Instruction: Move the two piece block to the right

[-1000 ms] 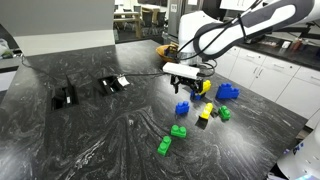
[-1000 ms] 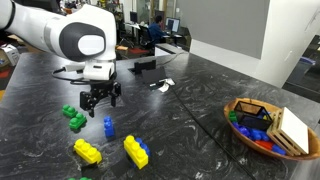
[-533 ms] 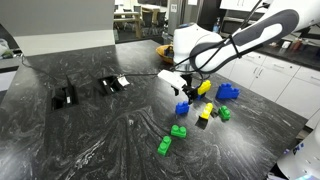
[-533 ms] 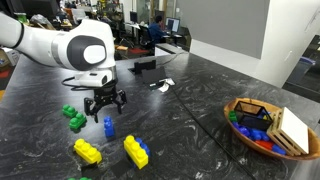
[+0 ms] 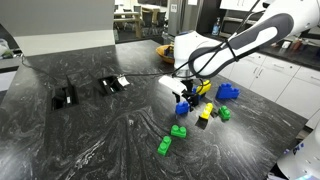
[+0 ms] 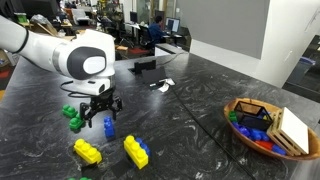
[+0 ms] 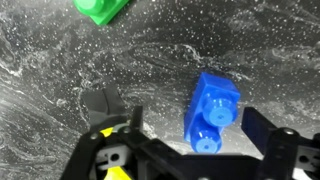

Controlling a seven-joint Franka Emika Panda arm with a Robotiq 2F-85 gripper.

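The two piece block point(image 7: 212, 108) is a small bright-blue block with two studs, standing on the dark marble table. It also shows in both exterior views point(image 5: 182, 108) point(image 6: 109, 127). My gripper point(image 7: 185, 135) is open and low over it, with one finger on each side of the block and a gap on both sides. In both exterior views the gripper point(image 5: 184, 97) point(image 6: 102, 108) hangs just above the block.
Green blocks point(image 5: 178, 132) point(image 6: 72, 117) point(image 7: 100, 8), yellow-and-blue blocks point(image 6: 135, 150) point(image 5: 206, 112) and a larger blue block point(image 5: 228, 92) lie around. A bowl of blocks point(image 6: 262, 127) stands at the table edge. Black items point(image 5: 63, 97) lie further off.
My gripper has come down and moved over the two piece block, so the fingers now straddle it. The blocks have not moved.
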